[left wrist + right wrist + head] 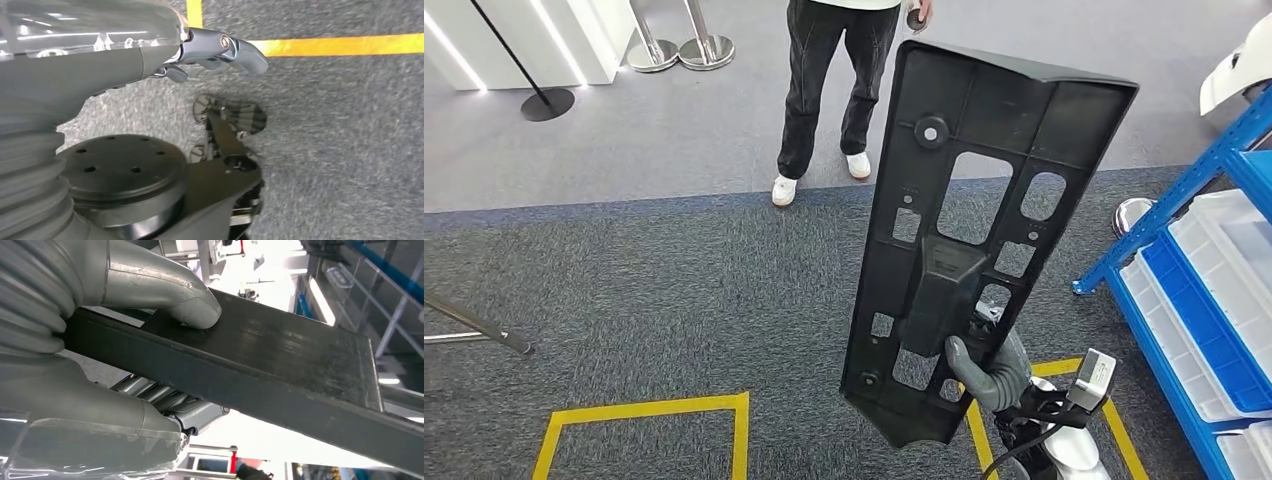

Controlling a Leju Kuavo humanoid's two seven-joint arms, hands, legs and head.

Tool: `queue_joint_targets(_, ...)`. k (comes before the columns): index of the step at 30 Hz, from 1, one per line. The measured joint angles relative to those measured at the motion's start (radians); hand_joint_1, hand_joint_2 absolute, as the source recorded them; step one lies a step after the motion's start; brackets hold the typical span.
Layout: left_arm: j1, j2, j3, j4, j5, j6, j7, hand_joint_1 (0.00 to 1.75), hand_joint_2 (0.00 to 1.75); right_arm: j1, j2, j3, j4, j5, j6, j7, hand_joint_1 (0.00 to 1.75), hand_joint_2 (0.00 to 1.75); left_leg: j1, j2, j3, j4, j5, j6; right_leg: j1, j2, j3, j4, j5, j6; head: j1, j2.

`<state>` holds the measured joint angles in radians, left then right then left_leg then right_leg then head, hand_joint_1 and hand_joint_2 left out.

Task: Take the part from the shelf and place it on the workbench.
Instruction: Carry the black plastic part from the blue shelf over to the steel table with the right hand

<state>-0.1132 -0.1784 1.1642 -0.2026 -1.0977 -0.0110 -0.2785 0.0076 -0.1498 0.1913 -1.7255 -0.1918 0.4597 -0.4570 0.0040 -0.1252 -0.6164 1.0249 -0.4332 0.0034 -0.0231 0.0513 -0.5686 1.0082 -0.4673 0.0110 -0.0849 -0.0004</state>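
Note:
The part is a long black plastic panel [969, 220] with several cut-out holes, held upright and tilted in front of me over the carpet. My right hand [989, 370] grips it near its lower end, thumb on the ribbed face. In the right wrist view the grey thumb [190, 305] presses on the panel's dark flat side [280, 355] and the fingers [165, 400] wrap under it. My left hand [220, 50] hangs beside my body above the carpet, fingers loosely extended, holding nothing.
A blue shelf [1194, 290] with white trays stands at the right. A person in black trousers and white shoes [824, 90] stands ahead on the grey floor. Yellow tape squares [649, 415] mark the carpet. Stanchion bases [679, 50] stand at the back left.

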Motion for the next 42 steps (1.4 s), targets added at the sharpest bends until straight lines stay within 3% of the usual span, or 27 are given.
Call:
queue_joint_targets(1,0.001,0.0,0.001,0.0,0.001,0.001,-0.002,0.0,1.75,-0.007,0.002,0.0,0.002,0.0,0.002,0.0,1.47,1.75,-0.002,0.023,-0.01,0.022,-0.014,-0.005,-0.003,-0.013,0.004,-0.006,0.002,-0.006,0.0,0.0)
queue_joint_targets(3,-0.003,0.0,0.003,0.0,0.004,0.0,-0.011,0.0,1.75,-0.019,0.004,0.001,0.009,-0.001,0.007,-0.001,1.47,1.75,-0.002,0.086,-0.056,0.124,-0.071,-0.013,-0.002,-0.041,0.011,-0.013,0.003,-0.015,-0.001,0.0)
queue_joint_targets(5,-0.01,-0.001,0.004,0.0,0.006,-0.002,-0.019,0.0,1.75,-0.024,0.005,0.001,0.019,-0.001,0.01,-0.001,1.47,1.75,0.004,0.112,-0.116,0.248,-0.122,-0.021,0.001,-0.072,0.012,-0.013,0.001,-0.016,-0.001,0.0)
queue_joint_targets(6,-0.012,-0.001,0.004,0.0,0.005,-0.004,-0.022,0.0,1.75,-0.026,0.005,0.001,0.024,-0.002,0.01,-0.001,1.47,1.75,0.006,0.116,-0.127,0.274,-0.125,-0.024,0.002,-0.087,0.013,-0.013,0.0,-0.016,-0.001,0.0)
queue_joint_targets(7,-0.013,-0.001,0.004,0.0,0.004,-0.005,-0.023,0.0,1.75,-0.028,0.005,0.001,0.028,-0.002,0.01,-0.002,1.47,1.75,0.008,0.119,-0.119,0.26,-0.11,-0.025,0.002,-0.101,0.014,-0.012,-0.002,-0.015,-0.001,0.0)
queue_joint_targets(8,-0.014,-0.001,0.004,0.0,0.003,-0.006,-0.024,0.0,1.75,-0.029,0.005,0.001,0.031,-0.003,0.01,-0.002,1.47,1.75,0.008,0.126,-0.089,0.206,-0.079,-0.025,0.002,-0.113,0.017,-0.012,-0.004,-0.013,-0.001,0.0)
queue_joint_targets(10,-0.017,-0.001,0.004,0.0,0.001,-0.007,-0.024,0.0,1.75,-0.033,0.005,0.001,0.035,-0.003,0.01,-0.003,1.47,1.75,0.003,0.165,-0.012,0.064,-0.024,-0.017,0.005,-0.134,0.023,-0.011,-0.01,-0.005,-0.001,0.0)
queue_joint_targets(12,-0.022,-0.001,0.004,0.0,0.001,-0.008,-0.024,0.0,1.75,-0.037,0.005,0.002,0.038,-0.003,0.01,-0.004,1.47,1.75,-0.006,0.195,0.024,-0.008,-0.008,-0.004,0.012,-0.152,0.027,-0.009,-0.014,0.005,-0.001,0.0)
queue_joint_targets(14,-0.022,-0.001,0.004,0.0,0.001,-0.008,-0.023,0.0,1.75,-0.038,0.005,0.004,0.039,-0.003,0.01,-0.005,1.47,1.75,-0.009,0.18,0.021,-0.012,-0.01,0.009,0.014,-0.171,0.03,-0.01,-0.017,0.015,-0.001,0.0)
queue_joint_targets(15,-0.019,-0.001,0.004,0.0,0.001,-0.008,-0.022,0.0,1.75,-0.038,0.005,0.005,0.039,-0.003,0.009,-0.006,1.47,1.75,-0.008,0.169,0.022,-0.015,-0.008,0.014,0.012,-0.168,0.032,-0.007,-0.023,0.021,-0.001,0.0)
queue_joint_targets(17,-0.016,-0.002,0.004,0.0,0.001,-0.008,-0.019,0.0,1.75,-0.039,0.005,0.006,0.039,-0.004,0.008,-0.008,1.47,1.75,-0.003,0.147,0.025,-0.021,-0.004,0.025,0.005,-0.123,0.013,0.045,-0.061,0.029,-0.001,0.0)
queue_joint_targets(19,-0.014,-0.002,0.005,0.0,0.002,-0.008,-0.016,0.0,1.75,-0.036,0.004,0.008,0.039,-0.004,0.008,-0.009,1.47,1.75,-0.002,0.125,0.026,-0.022,-0.001,0.032,0.002,-0.07,-0.048,0.172,-0.125,0.031,-0.001,0.0)
queue_joint_targets(20,-0.012,-0.002,0.005,0.0,0.003,-0.008,-0.013,0.0,1.75,-0.033,0.004,0.008,0.039,-0.004,0.008,-0.009,1.47,1.75,-0.002,0.112,0.026,-0.022,-0.001,0.033,0.002,-0.061,-0.083,0.238,-0.148,0.032,-0.001,0.0)
queue_joint_targets(21,-0.008,-0.002,0.006,0.0,0.004,-0.008,-0.011,0.0,1.75,-0.031,0.004,0.009,0.04,-0.005,0.007,-0.008,1.47,1.75,-0.003,0.098,0.026,-0.021,-0.001,0.034,0.002,-0.058,-0.107,0.279,-0.152,0.032,-0.001,0.0)
queue_joint_targets(22,-0.004,-0.002,0.008,0.0,0.005,-0.007,-0.008,0.0,1.75,-0.03,0.004,0.01,0.041,-0.006,0.006,-0.008,1.47,1.75,-0.003,0.084,0.026,-0.02,-0.002,0.033,0.001,-0.056,-0.115,0.282,-0.136,0.032,-0.001,0.0)
queue_joint_targets(24,0.003,-0.002,0.011,0.0,0.006,-0.007,-0.004,0.0,1.75,-0.029,0.004,0.011,0.042,-0.008,0.004,-0.006,1.47,1.75,-0.002,0.056,0.028,-0.016,-0.004,0.03,-0.001,-0.044,-0.077,0.178,-0.059,0.028,-0.001,0.0)
queue_joint_targets(26,0.005,-0.002,0.013,0.0,0.006,-0.007,-0.002,0.0,1.75,-0.029,0.004,0.012,0.041,-0.009,0.0,-0.005,1.47,1.75,-0.003,0.03,0.023,-0.007,-0.007,0.022,-0.004,0.0,-0.029,0.057,-0.006,0.025,-0.001,0.0)
queue_joint_targets(28,0.006,-0.002,0.014,0.0,0.006,-0.005,-0.001,0.0,1.75,-0.026,0.004,0.013,0.04,-0.009,-0.004,-0.003,1.47,1.75,-0.001,0.009,0.014,-0.002,-0.007,0.01,-0.003,0.024,-0.015,0.018,-0.002,0.02,-0.001,0.0)
queue_joint_targets(30,0.012,-0.002,0.015,0.0,0.006,-0.004,-0.003,0.0,1.75,-0.025,0.004,0.014,0.037,-0.009,-0.004,-0.002,1.47,1.75,0.002,-0.002,0.009,-0.002,-0.006,-0.002,-0.004,0.003,-0.011,0.013,0.0,0.009,-0.001,0.0)
queue_joint_targets(32,0.015,-0.002,0.015,0.0,0.006,-0.003,-0.007,0.0,1.75,-0.025,0.006,0.014,0.035,-0.01,-0.004,-0.001,1.47,1.75,-0.001,0.037,-0.008,0.037,-0.032,-0.012,-0.007,-0.021,-0.004,0.004,0.003,-0.006,-0.001,0.0)
queue_joint_targets(34,0.011,-0.001,0.015,0.0,0.006,-0.003,-0.011,0.0,1.75,-0.025,0.007,0.015,0.033,-0.009,-0.003,-0.001,1.47,1.75,0.0,0.094,-0.061,0.153,-0.094,-0.019,-0.003,-0.047,-0.001,0.001,0.002,-0.014,-0.001,0.0)
queue_joint_targets(36,0.007,-0.001,0.015,0.0,0.005,-0.003,-0.015,0.0,1.75,-0.023,0.008,0.015,0.033,-0.009,-0.003,0.0,1.47,1.75,0.004,0.113,-0.114,0.265,-0.137,-0.023,0.002,-0.076,-0.001,0.002,0.001,-0.016,-0.001,0.0)
queue_joint_targets(37,0.007,-0.001,0.015,0.0,0.005,-0.003,-0.016,0.0,1.75,-0.023,0.008,0.015,0.033,-0.008,-0.003,0.0,1.47,1.75,0.005,0.116,-0.118,0.276,-0.132,-0.024,0.003,-0.09,0.0,0.002,0.0,-0.016,-0.001,0.0)
queue_joint_targets(39,0.006,-0.001,0.015,0.0,0.005,-0.003,-0.017,0.0,1.75,-0.025,0.008,0.015,0.033,-0.008,-0.003,0.0,1.47,1.75,0.005,0.129,-0.067,0.185,-0.077,-0.021,0.003,-0.114,0.003,0.002,-0.002,-0.014,-0.001,0.0)
queue_joint_targets(41,0.001,-0.001,0.015,0.0,0.006,-0.002,-0.018,0.0,1.75,-0.027,0.009,0.015,0.032,-0.007,-0.003,0.001,1.47,1.75,-0.003,0.174,0.006,0.048,-0.031,-0.009,0.006,-0.134,0.008,0.002,-0.006,-0.008,-0.001,0.0)
queue_joint_targets(42,-0.001,-0.001,0.015,0.0,0.006,-0.002,-0.018,0.0,1.75,-0.029,0.009,0.015,0.031,-0.007,-0.003,0.001,1.47,1.75,-0.008,0.189,0.026,0.008,-0.022,-0.003,0.008,-0.142,0.01,0.002,-0.007,-0.003,-0.001,0.0)
